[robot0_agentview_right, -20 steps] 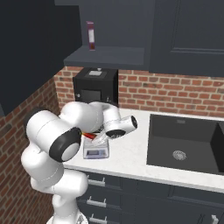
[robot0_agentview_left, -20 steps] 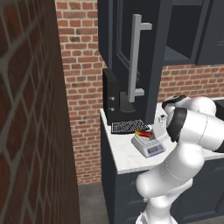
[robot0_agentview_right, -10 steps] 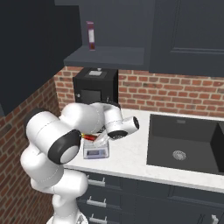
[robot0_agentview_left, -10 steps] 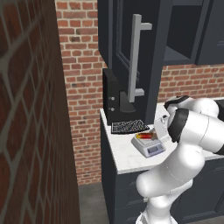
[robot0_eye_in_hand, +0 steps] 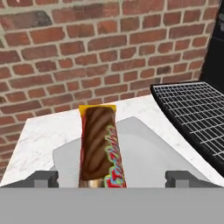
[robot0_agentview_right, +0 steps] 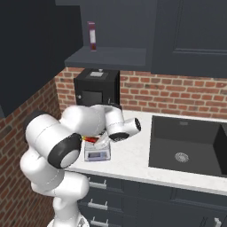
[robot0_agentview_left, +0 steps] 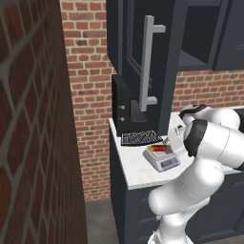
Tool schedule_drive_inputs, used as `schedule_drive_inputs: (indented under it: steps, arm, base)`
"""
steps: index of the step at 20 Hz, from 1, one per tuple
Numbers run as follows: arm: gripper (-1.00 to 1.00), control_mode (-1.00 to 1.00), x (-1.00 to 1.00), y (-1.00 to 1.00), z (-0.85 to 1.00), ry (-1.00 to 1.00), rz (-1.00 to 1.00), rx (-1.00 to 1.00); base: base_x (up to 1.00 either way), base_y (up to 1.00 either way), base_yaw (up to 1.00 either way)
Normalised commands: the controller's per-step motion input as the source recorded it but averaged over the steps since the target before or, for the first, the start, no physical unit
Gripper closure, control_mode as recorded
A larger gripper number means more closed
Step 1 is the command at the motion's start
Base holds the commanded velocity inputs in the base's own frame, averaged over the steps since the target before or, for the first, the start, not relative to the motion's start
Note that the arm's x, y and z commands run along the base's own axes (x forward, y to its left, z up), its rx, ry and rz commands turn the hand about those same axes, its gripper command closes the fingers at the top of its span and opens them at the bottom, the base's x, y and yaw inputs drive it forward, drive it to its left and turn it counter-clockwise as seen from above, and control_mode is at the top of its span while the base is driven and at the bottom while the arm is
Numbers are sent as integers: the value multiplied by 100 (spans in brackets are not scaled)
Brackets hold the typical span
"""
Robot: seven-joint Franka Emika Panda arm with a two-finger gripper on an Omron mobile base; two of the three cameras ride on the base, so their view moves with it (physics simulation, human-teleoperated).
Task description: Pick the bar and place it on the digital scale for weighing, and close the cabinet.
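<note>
On the scale [robot0_eye_in_hand: 144, 144], the bar [robot0_eye_in_hand: 98, 148] lies lengthwise, its far end poking past the platform's edge at 12 o'clock. Either side of it, at 9 and 3 o'clock, the tool's [robot0_eye_in_hand: 112, 178] fingers stand wide apart and clear of the wrapper. Best to lift straight away without brushing the bar, then swing up for the cabinet [robot0_agentview_left: 143, 62] handle [robot0_agentview_left: 148, 62], door open above the table [robot0_agentview_left: 138, 174].

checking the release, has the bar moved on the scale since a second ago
No. In the left base view the bar lies on the same spot of the digital scale, beside the black mesh mat, as before.
</note>
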Motion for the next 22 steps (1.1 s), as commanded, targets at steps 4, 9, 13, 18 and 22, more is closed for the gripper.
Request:
schedule_drive_inputs:
  steps: [4, 9, 13, 18, 22]
  arm:
    - [-100, -100, -30, 0, 11, -19, 1, 0]
    - [-100, -100, -65, -2, 44, -39, 0, 11]
    - [-100, -100, -61, 0, 74, -52, 2, 13]
    - [-100, -100, -61, 4, 98, -53, 8, 3]
    - [-100, -100, -69, 13, 97, -49, 7, 5]
  base:
    - [0, 0, 0]
    - [0, 0, 0]
    - [0, 0, 0]
    - [0, 0, 0]
    - [0, 0, 0]
